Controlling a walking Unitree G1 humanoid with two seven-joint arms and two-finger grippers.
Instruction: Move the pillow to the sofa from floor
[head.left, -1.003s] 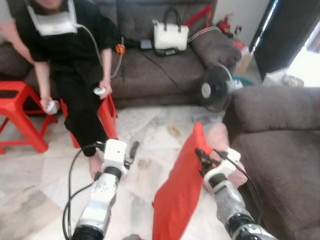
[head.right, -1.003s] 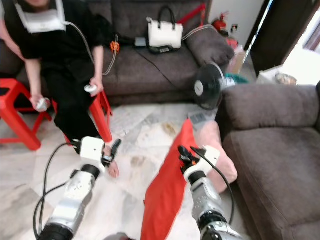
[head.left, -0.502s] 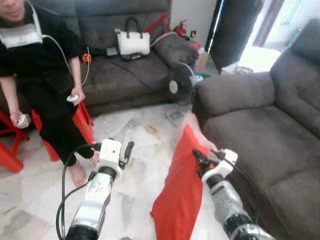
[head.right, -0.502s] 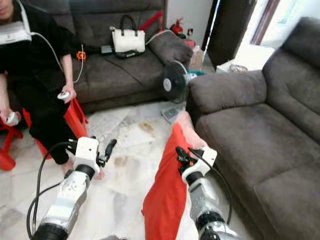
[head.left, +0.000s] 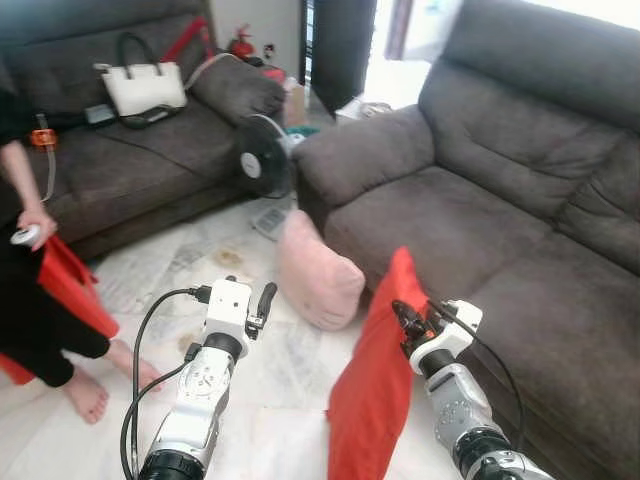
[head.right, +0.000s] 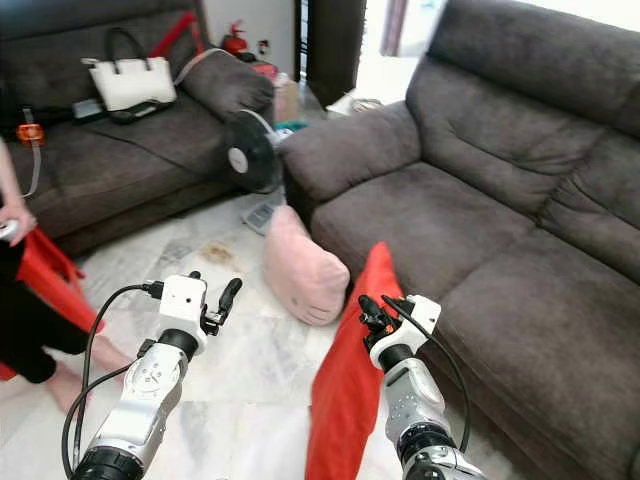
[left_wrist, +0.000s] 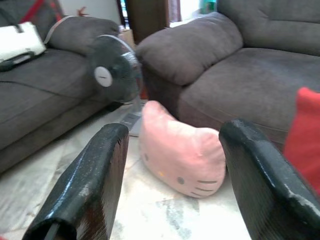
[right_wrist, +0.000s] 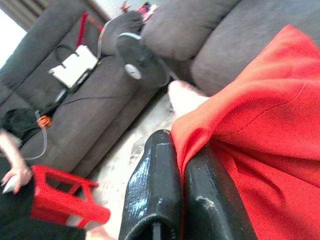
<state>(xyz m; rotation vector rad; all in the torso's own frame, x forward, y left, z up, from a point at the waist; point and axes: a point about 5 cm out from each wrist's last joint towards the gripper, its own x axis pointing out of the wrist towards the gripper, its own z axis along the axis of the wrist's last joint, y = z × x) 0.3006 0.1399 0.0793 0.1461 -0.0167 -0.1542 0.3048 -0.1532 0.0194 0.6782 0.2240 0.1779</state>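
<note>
Right gripper: clamped on red pillow, held off the floor beside sofa.
Left gripper: fingers spread, empty.

We find the right arm raised and bent forward, its right gripper closed, the two black fingers pressed together on a fold of the red pillow. The left arm is extended forward at a similar height, apart from the right; its left gripper holds nothing, fingers spread wide
</note>
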